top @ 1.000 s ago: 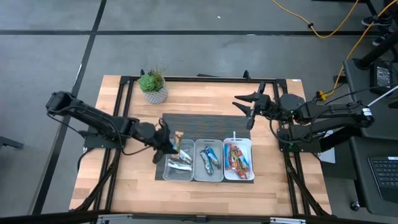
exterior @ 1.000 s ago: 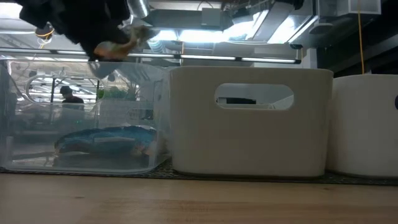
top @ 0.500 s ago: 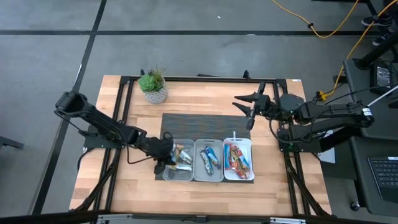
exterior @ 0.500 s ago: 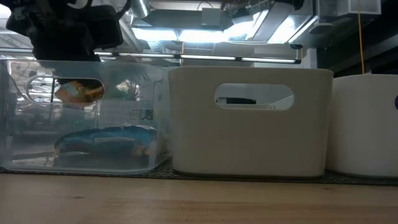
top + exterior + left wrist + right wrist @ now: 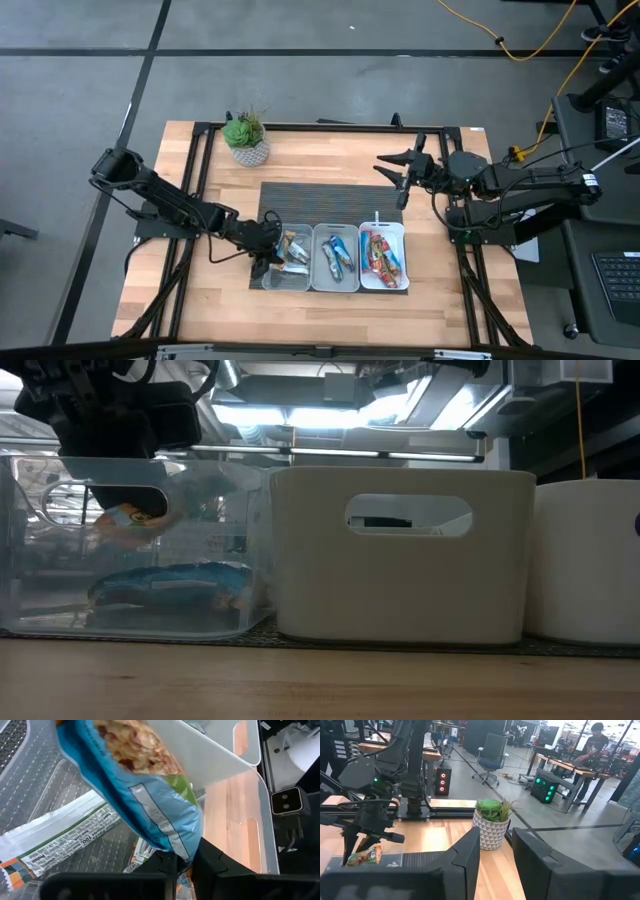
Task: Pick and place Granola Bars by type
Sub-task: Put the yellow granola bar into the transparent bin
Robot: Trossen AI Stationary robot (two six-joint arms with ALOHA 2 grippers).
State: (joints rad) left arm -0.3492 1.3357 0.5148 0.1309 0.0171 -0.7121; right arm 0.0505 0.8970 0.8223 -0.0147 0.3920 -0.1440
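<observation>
A blue-wrapped granola bar (image 5: 145,795) is pinched between the fingers of the left gripper (image 5: 268,245) and is held low over the clear tray (image 5: 286,280), the leftmost of three, where silvery-wrapped bars (image 5: 60,837) already lie. The placing step appears to be in hand; next, the fingers would need to be opened and the arm lifted clear of the tray wall. The right gripper (image 5: 400,172) is parked over the far right of the wooden table (image 5: 200,300), fingers spread. A potted plant (image 5: 245,137) stands at the far edge; a workshop with a person is seen beyond.
</observation>
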